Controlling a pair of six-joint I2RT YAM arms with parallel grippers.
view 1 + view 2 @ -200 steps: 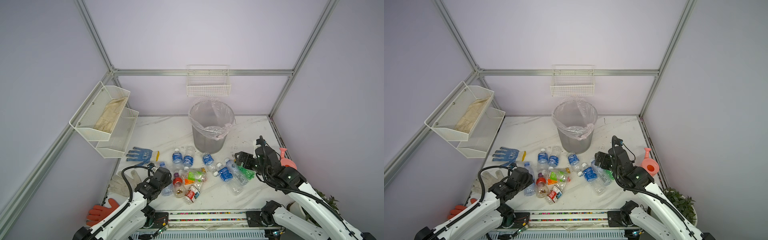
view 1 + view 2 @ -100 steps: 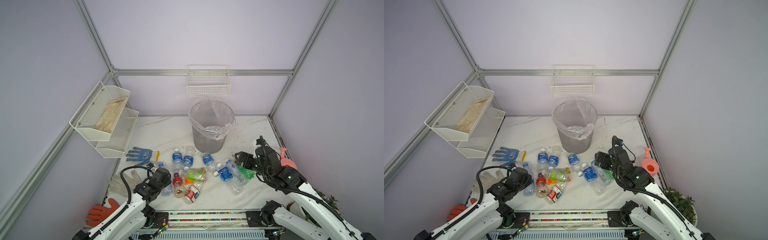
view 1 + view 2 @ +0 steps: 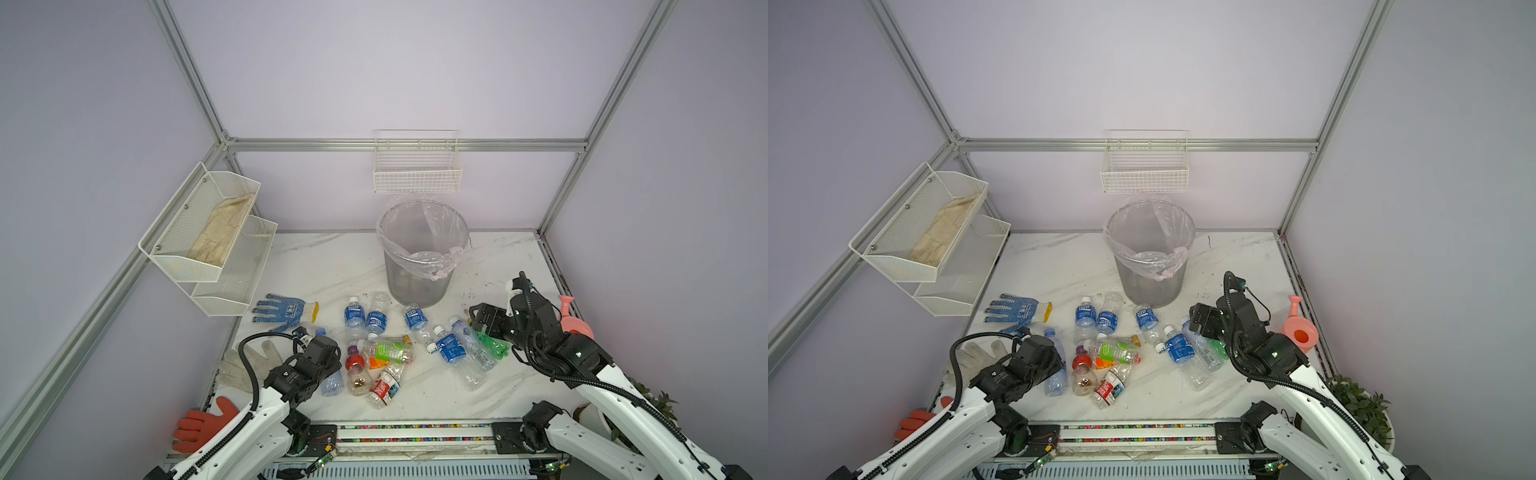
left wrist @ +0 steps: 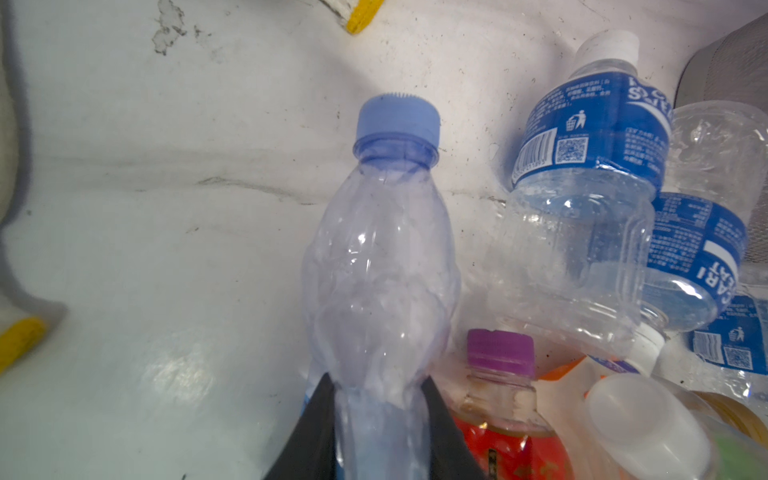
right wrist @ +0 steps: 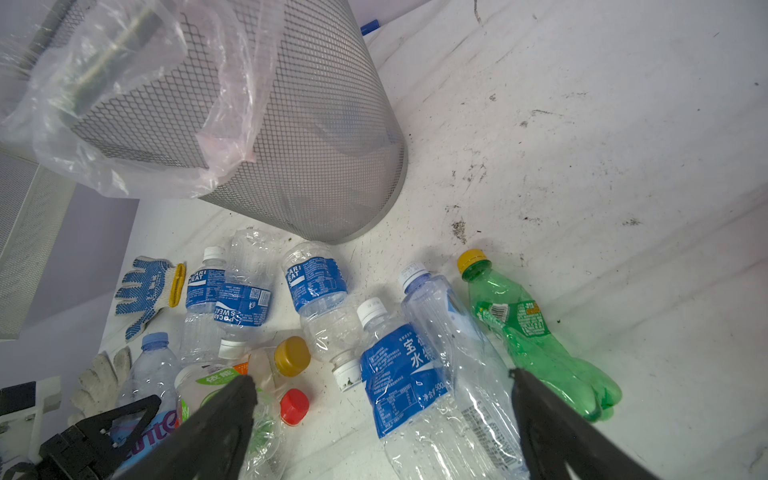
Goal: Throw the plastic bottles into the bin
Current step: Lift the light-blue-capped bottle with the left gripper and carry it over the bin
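Left fingers (image 4: 312,432) tightened on blue-capped bottle (image 4: 379,266); "POCARI SWEAT" bottle (image 5: 243,305) nearby.

Eleven or twelve bottles (image 3: 449,349) were counted. Also noted: three gloves (image 3: 282,309), three wire baskets (image 3: 417,180), one bin (image 3: 417,282), one watering can (image 3: 575,326).

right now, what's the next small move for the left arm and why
Probably lift the left gripper straight up. It pinches the lower body of the blue-capped bottle, which lies close beside the purple-capped bottle; rising first should free it cleanly before heading to the bin.
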